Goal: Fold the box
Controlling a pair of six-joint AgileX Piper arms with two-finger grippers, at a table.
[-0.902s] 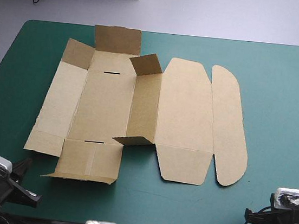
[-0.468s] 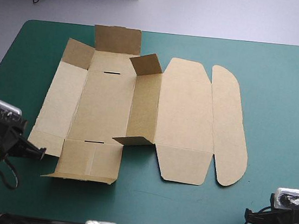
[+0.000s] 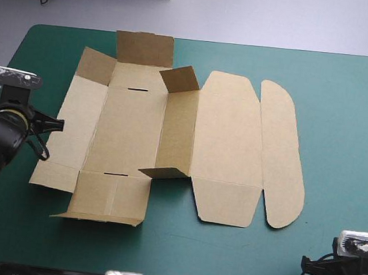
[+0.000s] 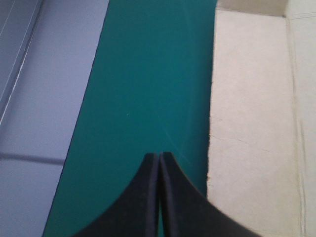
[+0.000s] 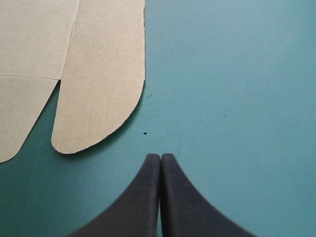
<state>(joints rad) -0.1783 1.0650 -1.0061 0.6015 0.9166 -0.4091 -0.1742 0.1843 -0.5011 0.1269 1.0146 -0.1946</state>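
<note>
Since the earlier frames my left gripper (image 4: pixel 159 156) has come up along the table's left side, from the near corner to a spot just beside the box's (image 3: pixel 171 136) left edge; my right gripper (image 5: pixel 160 157) has stayed at the near right corner. From above I can make out the left one plainly, with its dark tip pointing at the box's edge, and the right is cut off at the corner with its fingers out of sight. The wrist views settle it: both pairs of fingers are pressed together in a pointed arch and hold nothing. The left hangs over the bare cover (image 3: pixel 346 130) with the box's left panel close beside it, not touching. The right hangs over bare cover too, with the rounded end of the box's outer flap ahead and to one side, apart from it. Each wrist view catches only a strip of the board. The box lies on the middle and left of the table, mostly flat. One long wall stands up in the middle with a tab bent in at each end, the far flap is raised, and the near left flap lifts slightly. The box itself has not shifted.
</note>
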